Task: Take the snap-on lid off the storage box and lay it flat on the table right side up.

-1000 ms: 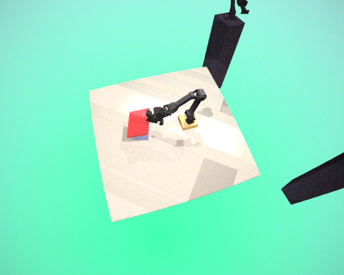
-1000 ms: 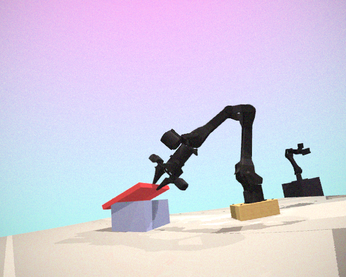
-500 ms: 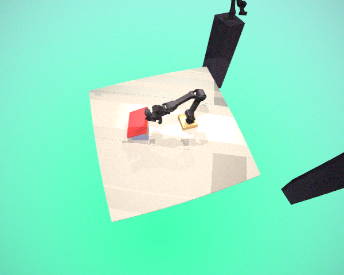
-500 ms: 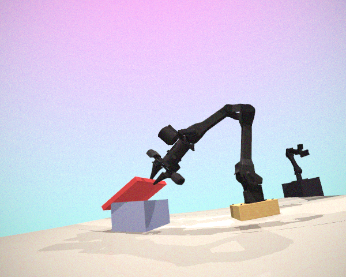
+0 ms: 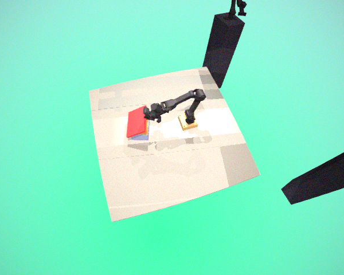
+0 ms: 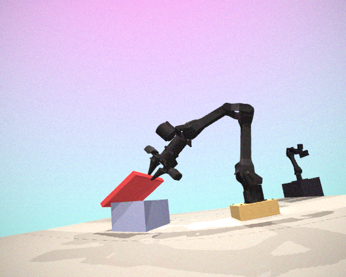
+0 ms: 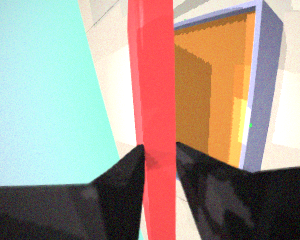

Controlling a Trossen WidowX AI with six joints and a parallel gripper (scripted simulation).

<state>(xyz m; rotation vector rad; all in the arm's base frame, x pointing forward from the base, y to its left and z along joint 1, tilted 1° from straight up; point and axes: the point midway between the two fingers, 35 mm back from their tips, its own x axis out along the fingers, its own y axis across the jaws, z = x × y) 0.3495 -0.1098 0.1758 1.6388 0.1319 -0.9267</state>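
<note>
Tabletop [image 5: 166, 189] [image 6: 196, 262] [image 7: 295, 115], pale and four-sided, with a strip of bare surface between the storage box and the left edge in the top view, and a wider stretch toward the bottom edge. Beyond the top right corner stands a dark pedestal [image 5: 225, 44] [image 6: 313, 187] carrying another small arm. The black robot arm [image 5: 182, 99] [image 6: 210, 118] rises nearly upright to a high elbow, then its forearm slopes down toward the box. The storage box [image 5: 142, 137] [image 6: 128, 216] [image 7: 265, 95], blue-gray outside and orange inside, sits on the table, with open room between it and the arm's wooden base [image 5: 184, 127] [image 6: 259, 210]. The red lid [image 5: 136, 121] [image 6: 134, 189] [image 7: 157, 75] slants above the box, its arm-side edge raised and its far edge low, past the far rim; whether it touches that rim is unclear. The gripper [image 5: 146, 116] [image 6: 150, 176] [image 7: 158, 149] angles downward, its two pointed fingers pinching the lid's raised edge.
</note>
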